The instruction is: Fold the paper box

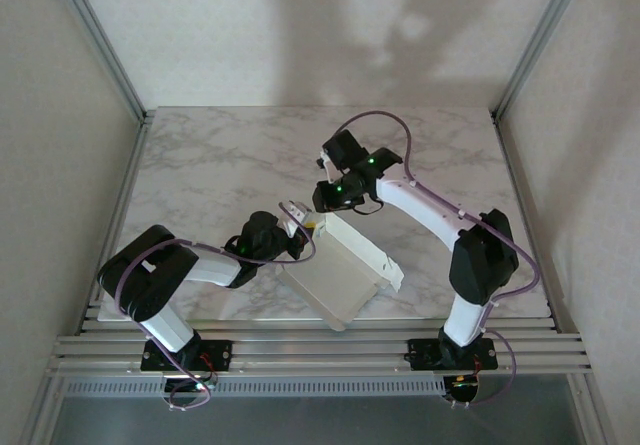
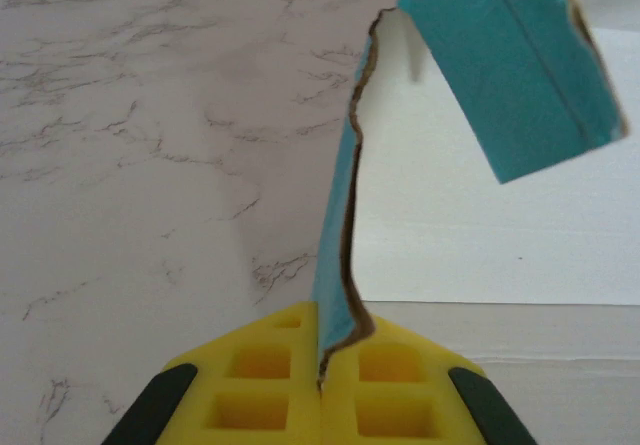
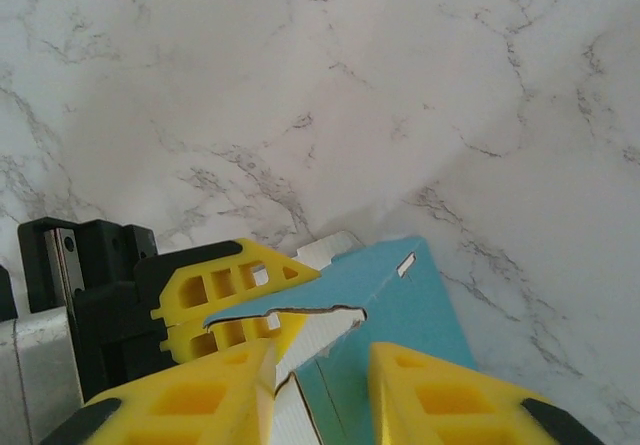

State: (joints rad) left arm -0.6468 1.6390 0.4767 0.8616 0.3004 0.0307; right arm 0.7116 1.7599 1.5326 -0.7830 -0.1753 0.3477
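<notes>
You're looking at the paper box [image 1: 340, 277] near the front edge of the table [image 1: 200, 155], pale grey-white face up, partly folded, a ragged-edged turquoise-blue flap raised.

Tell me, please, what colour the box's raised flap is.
The paper box flap is turquoise-blue, best in left wrist view.

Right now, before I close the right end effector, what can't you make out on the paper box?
Top external: how the left end effector and right end effector meet the paper box: too small.
Left wrist: the box's upper flap, cut off by the top edge.
Right wrist: whether the fingers touch card; bottom edge cuts them off.
</notes>
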